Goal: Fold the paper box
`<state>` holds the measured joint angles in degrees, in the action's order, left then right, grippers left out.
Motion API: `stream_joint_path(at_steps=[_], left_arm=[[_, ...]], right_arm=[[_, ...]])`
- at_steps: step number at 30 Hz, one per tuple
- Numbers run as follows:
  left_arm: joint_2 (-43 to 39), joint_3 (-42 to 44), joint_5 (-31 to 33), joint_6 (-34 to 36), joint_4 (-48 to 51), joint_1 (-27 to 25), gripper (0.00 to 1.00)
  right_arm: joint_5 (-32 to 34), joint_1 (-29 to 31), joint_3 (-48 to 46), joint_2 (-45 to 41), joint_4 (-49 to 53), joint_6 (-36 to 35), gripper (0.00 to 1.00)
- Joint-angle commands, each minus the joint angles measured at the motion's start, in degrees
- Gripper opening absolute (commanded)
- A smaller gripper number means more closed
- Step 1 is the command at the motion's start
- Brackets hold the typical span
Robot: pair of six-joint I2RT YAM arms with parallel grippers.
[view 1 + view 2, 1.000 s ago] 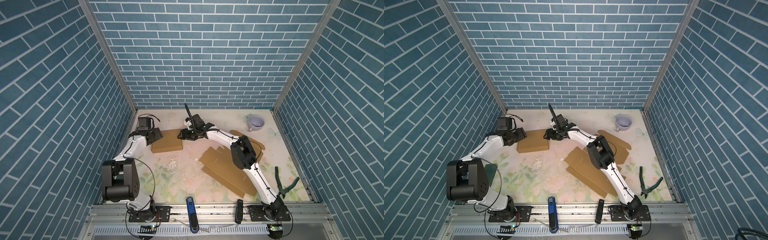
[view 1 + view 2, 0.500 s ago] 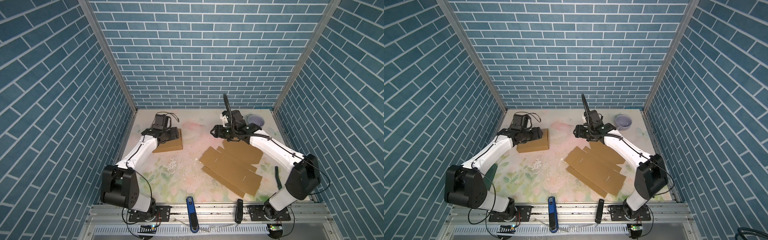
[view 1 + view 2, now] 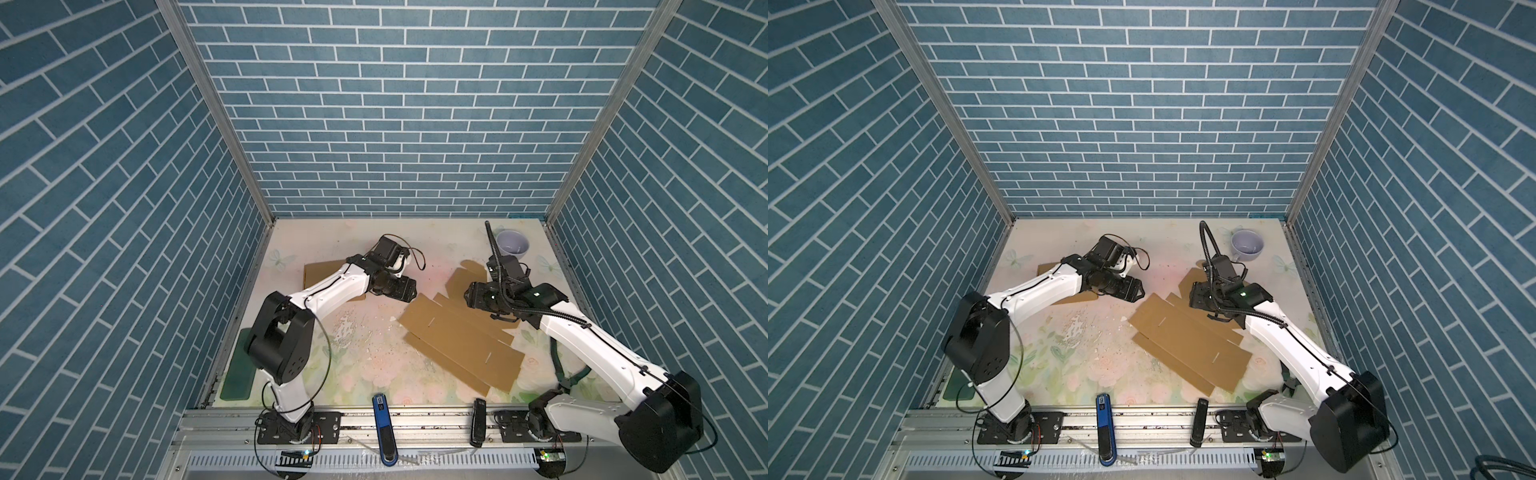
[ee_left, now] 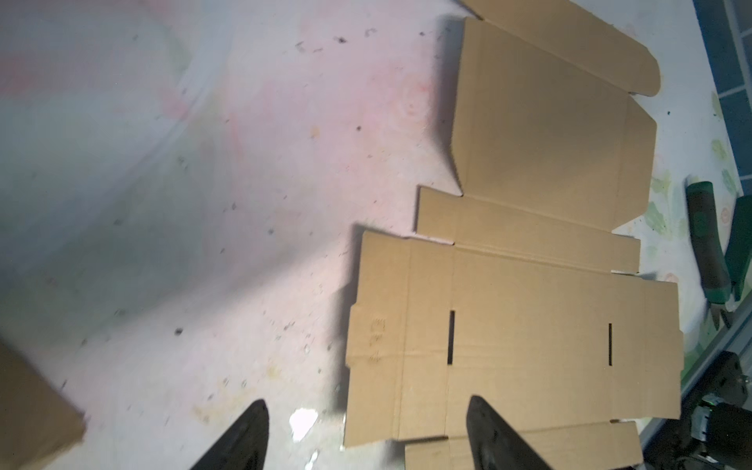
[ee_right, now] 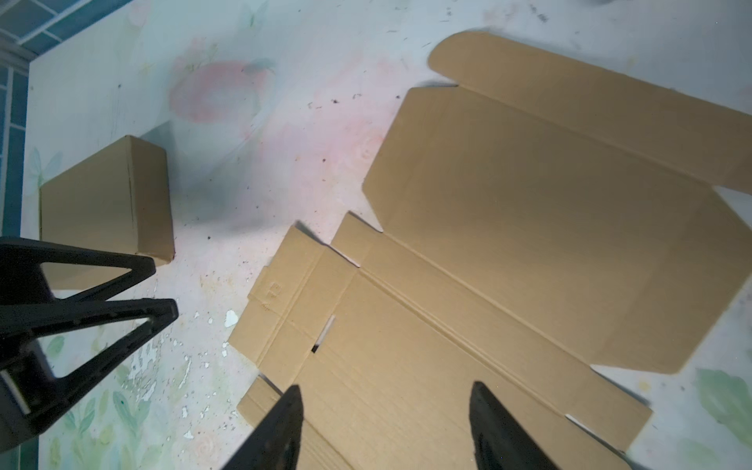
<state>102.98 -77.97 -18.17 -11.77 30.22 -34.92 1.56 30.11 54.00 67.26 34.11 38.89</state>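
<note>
**Flat carton blank lying between two open grippers, no panel yet raised**

The carton blank [image 3: 461, 336] lies unfolded on the table [image 3: 332, 241], right of centre in both top views, with its long axis running from back to front-right. The left gripper [image 3: 410, 291] hangs just off the blank's left corner. Its jaws are spread wide and empty, and in the left wrist view one fingertip [image 4: 478, 411] sits over the card while the other is over bare table. The right gripper [image 3: 469, 297] hangs over the blank's back part, jaws likewise wide apart and holding nothing. Neither gripper touches the card.

The blank looks like thin corrugated card. It should be light, stiff across each panel and willing to bend only along its scored creases. On this smooth table it will probably slide if pushed from one side, so one arm should pin a panel while the other lifts. The outer flaps offer the best hold. The dark shadow along the left edge suggests that this edge sits slightly proud, which would let a finger slip under.

Open table lies between the blank and the folded box [image 3: 322, 270] at back left. Room is tighter on the right, with the mug [image 3: 513, 243] near the rounded back flap and the pliers [image 4: 708, 244] just beside the blank's right edge.
</note>
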Motion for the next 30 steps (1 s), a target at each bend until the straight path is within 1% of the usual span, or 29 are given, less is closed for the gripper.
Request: stream_joint_path(at_steps=[1,4,8,13,19,23,30], left_arm=[[5.0,-6.9,-0.9,5.7,-0.3,-3.5,0.78],[12.2,-13.9,-0.1,5.8,-0.8,-5.1,0.77],[19.2,-20.7,0.4,5.7,-2.2,-5.9,0.76],[26.7,-27.9,-3.0,3.9,-4.4,-6.0,0.76],[34.4,-37.2,-4.6,2.6,-1.9,-6.3,0.74],[37.3,-40.3,-6.3,1.6,-0.9,-6.3,0.70],[39.1,-40.6,-7.6,-0.1,-1.9,-6.4,0.66]], right_arm=[[4.4,-1.5,-4.9,-2.3,1.6,5.4,0.64],[5.0,-2.8,-8.9,-5.2,-1.3,7.6,0.63],[5.2,-4.1,-12.1,-8.7,-3.4,8.3,0.63],[5.1,-5.9,-14.7,-11.9,-3.5,7.7,0.62],[4.4,-8.0,-15.8,-13.4,-4.0,6.7,0.63],[4.3,-9.1,-15.8,-13.6,-3.8,6.0,0.62],[3.4,-10.3,-15.5,-13.4,-4.1,5.1,0.62]])
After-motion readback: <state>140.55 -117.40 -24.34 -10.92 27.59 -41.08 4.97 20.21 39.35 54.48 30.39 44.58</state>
